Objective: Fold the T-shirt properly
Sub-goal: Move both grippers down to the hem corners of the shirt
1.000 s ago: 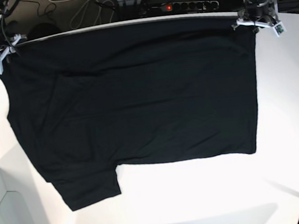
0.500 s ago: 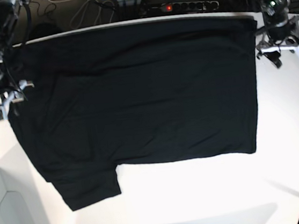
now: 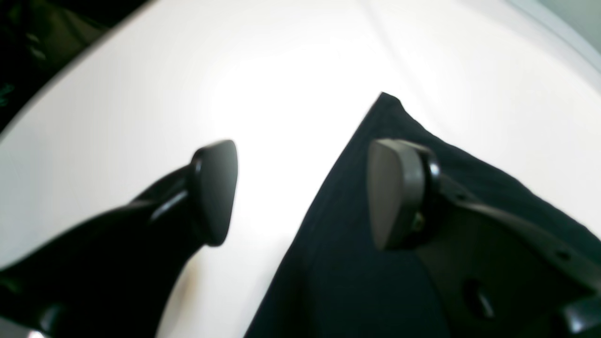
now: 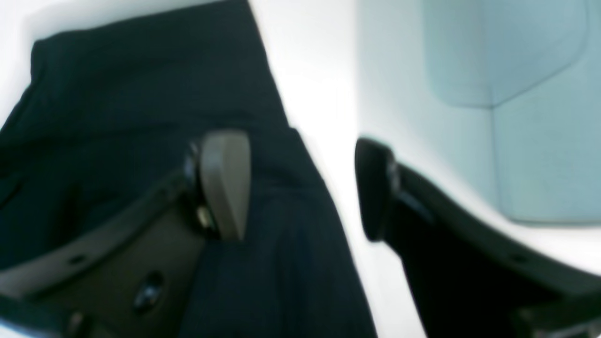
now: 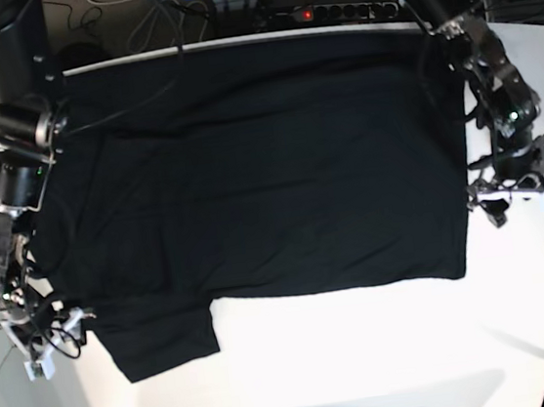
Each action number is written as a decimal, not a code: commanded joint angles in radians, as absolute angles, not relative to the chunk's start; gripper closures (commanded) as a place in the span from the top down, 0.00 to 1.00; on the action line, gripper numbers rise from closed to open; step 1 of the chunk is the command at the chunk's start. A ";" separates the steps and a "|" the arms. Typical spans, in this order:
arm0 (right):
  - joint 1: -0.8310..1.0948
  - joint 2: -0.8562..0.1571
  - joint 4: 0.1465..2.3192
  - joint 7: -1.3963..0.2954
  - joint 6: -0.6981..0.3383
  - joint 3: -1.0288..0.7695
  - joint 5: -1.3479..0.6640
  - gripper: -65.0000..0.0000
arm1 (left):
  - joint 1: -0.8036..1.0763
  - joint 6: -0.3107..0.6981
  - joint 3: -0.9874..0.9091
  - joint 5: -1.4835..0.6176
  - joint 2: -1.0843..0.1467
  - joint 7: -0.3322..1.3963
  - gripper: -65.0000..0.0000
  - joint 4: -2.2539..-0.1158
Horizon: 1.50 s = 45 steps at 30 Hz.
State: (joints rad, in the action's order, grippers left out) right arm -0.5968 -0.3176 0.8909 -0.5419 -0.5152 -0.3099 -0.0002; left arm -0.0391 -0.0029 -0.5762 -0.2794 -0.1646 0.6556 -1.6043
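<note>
Lying flat and spread wide, the T-shirt (image 5: 249,177) covers most of the white table (image 5: 367,350), its top edge running along the table's far edge and one short sleeve (image 5: 160,339) reaching toward the near left corner. Only plain black cloth shows.

The left claw (image 5: 512,198) hovers at the shirt's right-hand side edge, toward the table's right edge. In the left wrist view its fingers stand wide apart, one pad (image 3: 392,192) over the black cloth and the other over bare table, with the shirt's side edge (image 3: 324,197) passing between them. Nothing is gripped.

The right claw (image 5: 46,337) sits near the table's left edge, just beside the sleeve. In the right wrist view it too is spread wide, one pad (image 4: 225,183) above the cloth, the other above bare table, the cloth edge running between. It holds nothing.
</note>
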 commanded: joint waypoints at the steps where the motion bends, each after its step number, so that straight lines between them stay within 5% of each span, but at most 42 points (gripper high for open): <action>1: -0.634 -0.341 0.840 -0.489 -0.513 -0.297 0.001 0.56 | -0.091 -0.002 -0.559 -0.285 -0.193 0.630 0.64 -1.577; 9: -0.684 -0.387 0.484 -0.148 -0.375 -0.220 0.001 0.56 | -0.283 -0.002 -0.412 -0.283 -0.262 0.486 0.64 -1.214; 23: -0.645 -0.358 0.447 -0.122 -0.371 -0.113 0.001 0.54 | -0.478 -0.002 -0.189 -0.285 -0.286 0.265 0.64 -0.754; 30: -0.627 -0.344 0.447 -0.124 -0.371 -0.099 0.001 0.22 | -0.506 -0.002 -0.154 -0.285 -0.283 0.200 0.62 -0.616; 34: -0.625 -0.344 0.447 -0.124 -0.371 -0.099 0.001 0.00 | -0.506 -0.001 -0.154 -0.285 -0.285 0.202 0.38 -0.564; 39: -0.625 -0.344 0.447 -0.124 -0.371 -0.099 0.001 0.00 | -0.507 -0.001 -0.154 -0.285 -0.278 0.202 0.01 -0.530; 45: -0.613 -0.349 0.456 -0.117 -0.372 -0.101 0.001 0.00 | -0.496 -0.001 -0.154 -0.291 -0.268 0.209 0.00 -0.559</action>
State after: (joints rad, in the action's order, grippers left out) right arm -0.6044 -0.3328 0.4534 -0.0872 -0.3725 -0.0998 -0.0151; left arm -0.4950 -0.0044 -0.1555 -0.2829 -0.2737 0.1310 -0.5598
